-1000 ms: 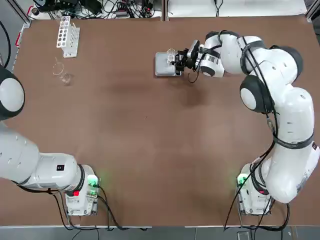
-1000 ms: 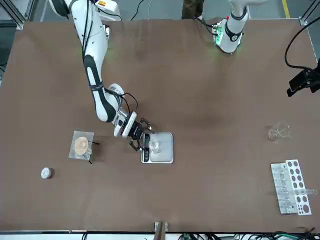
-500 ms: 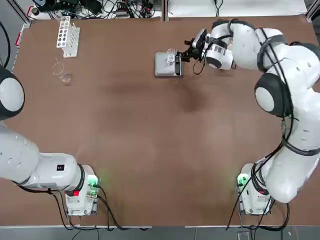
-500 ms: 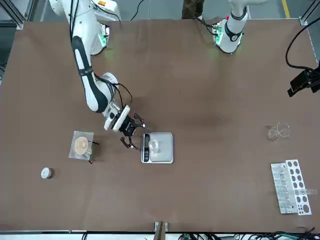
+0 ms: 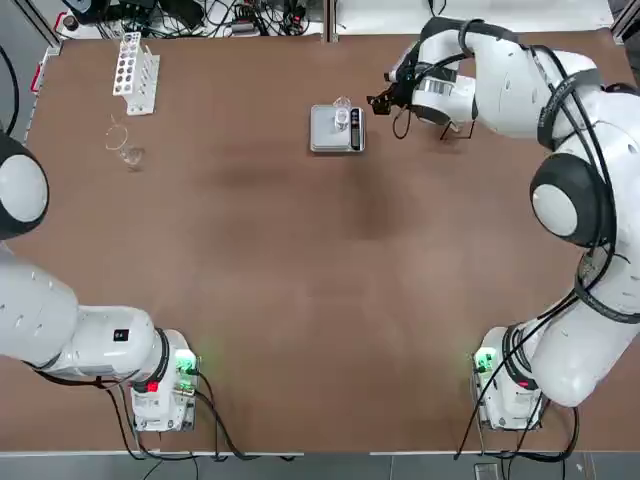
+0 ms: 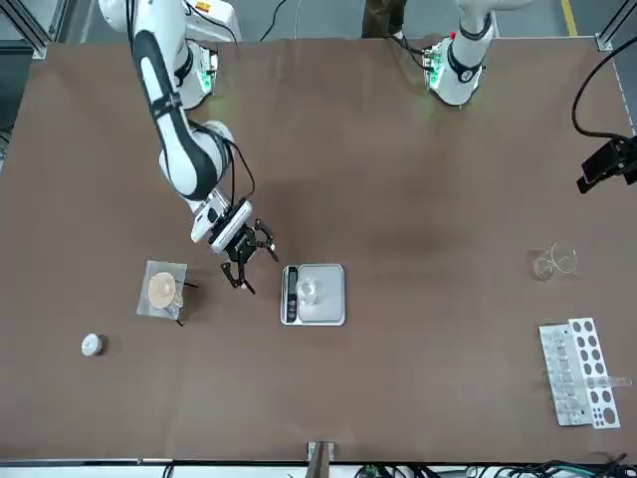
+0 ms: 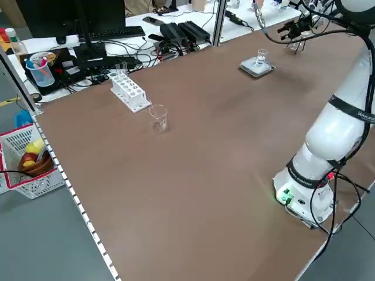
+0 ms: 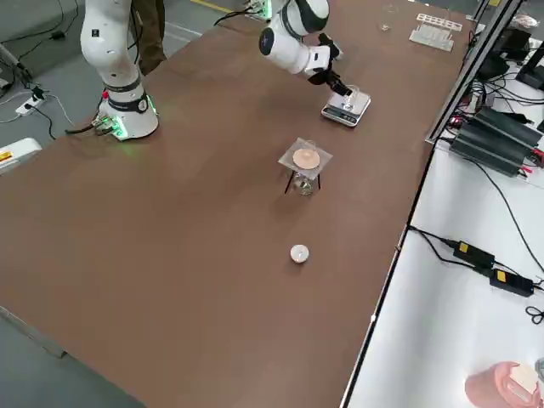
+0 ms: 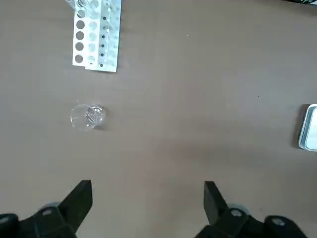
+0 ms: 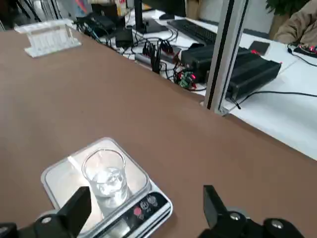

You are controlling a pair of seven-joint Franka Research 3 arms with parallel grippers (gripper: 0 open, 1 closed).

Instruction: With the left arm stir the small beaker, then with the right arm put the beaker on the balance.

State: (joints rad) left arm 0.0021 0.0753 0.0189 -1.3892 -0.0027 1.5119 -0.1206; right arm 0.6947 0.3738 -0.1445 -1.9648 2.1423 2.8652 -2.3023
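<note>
The tiny clear glass beaker [image 10: 105, 178] already stands upright on the square metal plate of the small silver-grey digital balance [image 5: 325, 137], which sits near the middle of the brown desk's [image 5: 300, 280] far edge. Your black-and-white right gripper [image 5: 386, 93] hangs just beside the balance, towards the desk's far right corner, with its fingers spread and nothing between them. The step in hand looks like the retreat, so judge it by what you leave undisturbed.

Draw the right arm [image 5: 520, 90] away from the balance along a line that opens the gap, not across the plate, and lift before you swing so the fingertips pass well above the beaker's rim. Keep the dangling black cable [image 6: 242, 194] clear of the glass; a brush could tip so light a vessel.

Mind the small clear stand with a tan disc on top [image 6: 165, 290] on the desk near that gripper.

The dark left gripper [image 9: 147, 208] rests spread and empty, high above the wider clear glass vessel [image 5: 124, 146] and white test-tube rack [image 5: 136, 72] by the far left corner; leave it parked.
</note>
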